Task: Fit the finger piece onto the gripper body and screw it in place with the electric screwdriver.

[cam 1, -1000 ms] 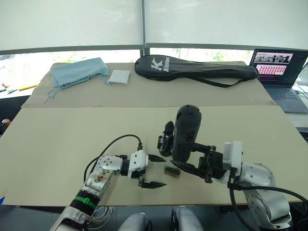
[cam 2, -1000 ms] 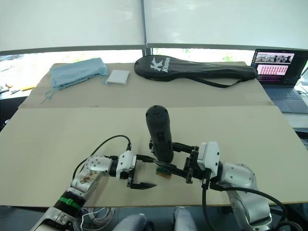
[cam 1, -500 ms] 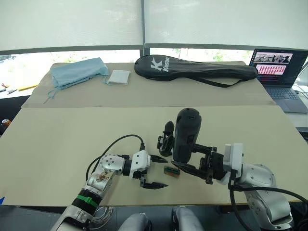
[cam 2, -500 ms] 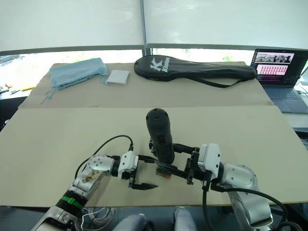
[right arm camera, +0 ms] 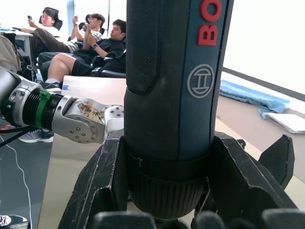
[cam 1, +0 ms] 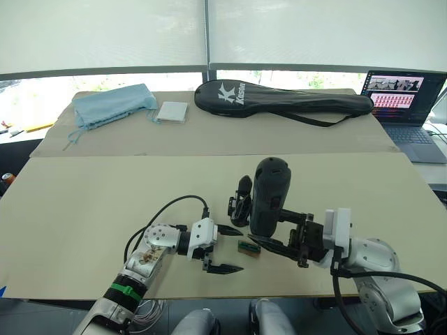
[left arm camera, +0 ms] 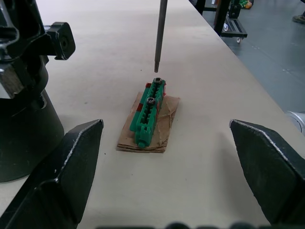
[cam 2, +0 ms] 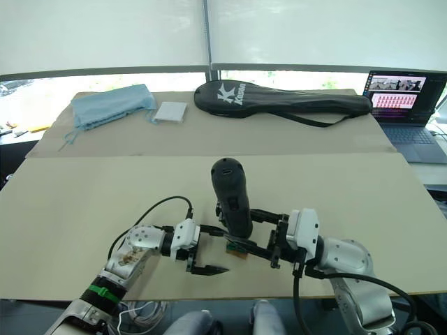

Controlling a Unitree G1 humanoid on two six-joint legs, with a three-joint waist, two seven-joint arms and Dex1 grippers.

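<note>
My right gripper point(cam 1: 269, 227) is shut on the electric screwdriver point(cam 1: 269, 195), a thick black body with red lettering held upright. Its thin metal bit point(left arm camera: 159, 33) hangs just above a screw in a green screw holder point(left arm camera: 148, 112) lying on a scrap of brown card. My left gripper point(cam 1: 234, 249) is open, with its fingers on either side of the holder and apart from it. The gripper body point(cam 1: 241, 199), black with a round base and one pointed finger sticking up, stands just behind the screwdriver. The finger piece is on the gripper body.
A long black racket bag point(cam 1: 279, 98), a folded blue cloth point(cam 1: 112, 105) and a white pad point(cam 1: 172, 112) lie on the far table. A laptop point(cam 1: 405, 105) sits at the far right. The table's front edge point(cam 1: 230, 296) is close below both grippers. Seated people point(right arm camera: 86, 43) show behind.
My left gripper has barely moved. The screwdriver and my right gripper have barely moved.
</note>
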